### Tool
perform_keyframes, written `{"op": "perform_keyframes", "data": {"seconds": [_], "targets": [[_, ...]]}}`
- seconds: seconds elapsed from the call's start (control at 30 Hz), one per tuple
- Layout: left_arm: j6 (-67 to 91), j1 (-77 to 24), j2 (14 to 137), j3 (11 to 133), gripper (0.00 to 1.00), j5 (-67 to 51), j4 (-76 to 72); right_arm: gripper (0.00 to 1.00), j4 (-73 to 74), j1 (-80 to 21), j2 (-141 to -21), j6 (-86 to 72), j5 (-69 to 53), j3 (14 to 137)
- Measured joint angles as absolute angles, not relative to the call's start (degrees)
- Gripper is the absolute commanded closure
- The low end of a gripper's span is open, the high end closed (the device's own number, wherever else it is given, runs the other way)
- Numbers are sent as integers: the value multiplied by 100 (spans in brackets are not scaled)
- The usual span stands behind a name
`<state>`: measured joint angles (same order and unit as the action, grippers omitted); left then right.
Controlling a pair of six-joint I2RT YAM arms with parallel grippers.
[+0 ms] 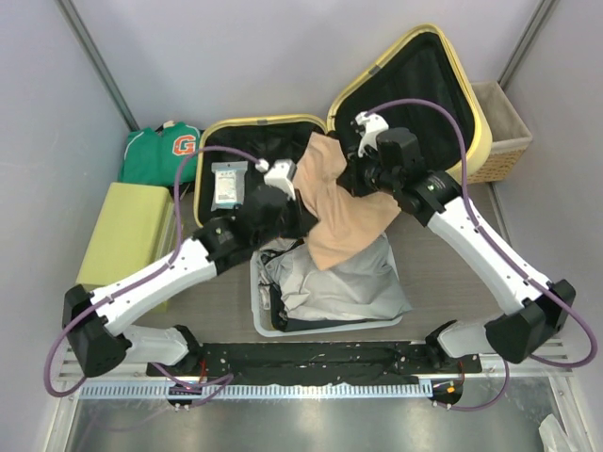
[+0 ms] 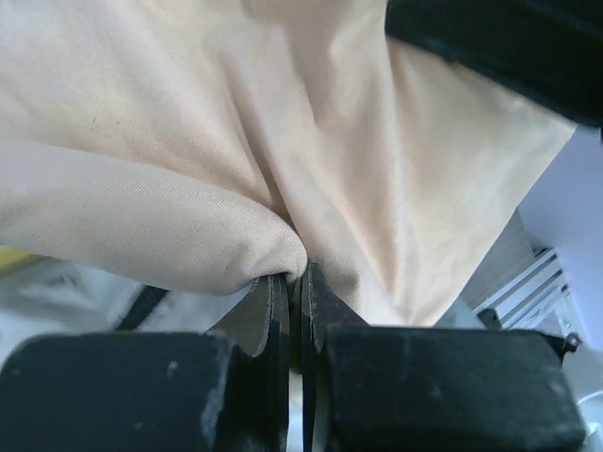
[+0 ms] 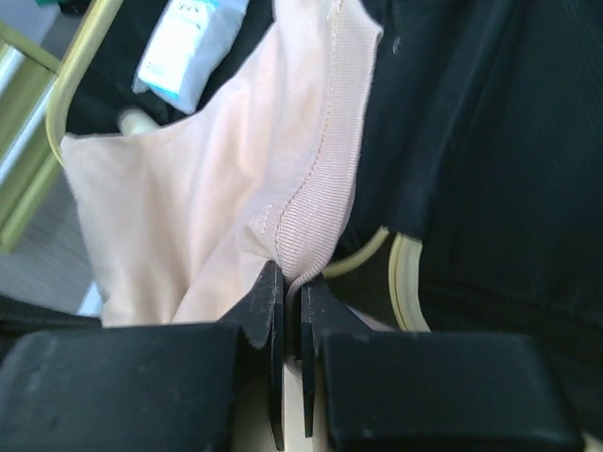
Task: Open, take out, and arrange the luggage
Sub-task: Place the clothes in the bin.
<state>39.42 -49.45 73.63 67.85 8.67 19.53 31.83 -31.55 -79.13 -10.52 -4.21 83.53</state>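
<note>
The pale yellow luggage [image 1: 267, 121] lies open at the back of the table, its lid [image 1: 468, 99] propped up on the right and its black lining [image 3: 490, 141] showing. A peach garment [image 1: 344, 212] hangs stretched between both grippers, over the luggage's front edge. My left gripper [image 1: 303, 209] is shut on a fold of this cloth [image 2: 188, 226], its jaws pinched together [image 2: 297, 278]. My right gripper [image 1: 352, 175] is shut on the garment's ribbed hem [image 3: 316, 217], close by the luggage's yellow rim [image 3: 407, 282]. A white packet [image 1: 229, 185] lies inside the luggage and also shows in the right wrist view [image 3: 184, 47].
A white bin [image 1: 264, 325] with a grey garment [image 1: 349, 282] stands in front of the luggage. A green shirt [image 1: 155, 155] with an orange letter and a yellow-green box [image 1: 127, 231] lie to the left. A wicker basket [image 1: 504, 132] stands at the back right.
</note>
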Motion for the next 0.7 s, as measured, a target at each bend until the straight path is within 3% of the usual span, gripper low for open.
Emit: {"op": "perform_keyframes", "data": {"seconds": [0.1,0.3,0.7], "targets": [[4270,-5800,7063,6173,100,1813,1763,99,3295,-3168,-7579,-906,-390,7883],[4528,-7446,7124,6064,100,3708,1562,99,3367,-3181,-7308,-679,-419,7341],[4790,-8702,7754,6171,100,5446,1455,99,3350,-3514,-7269,-456,-888,7032]]}}
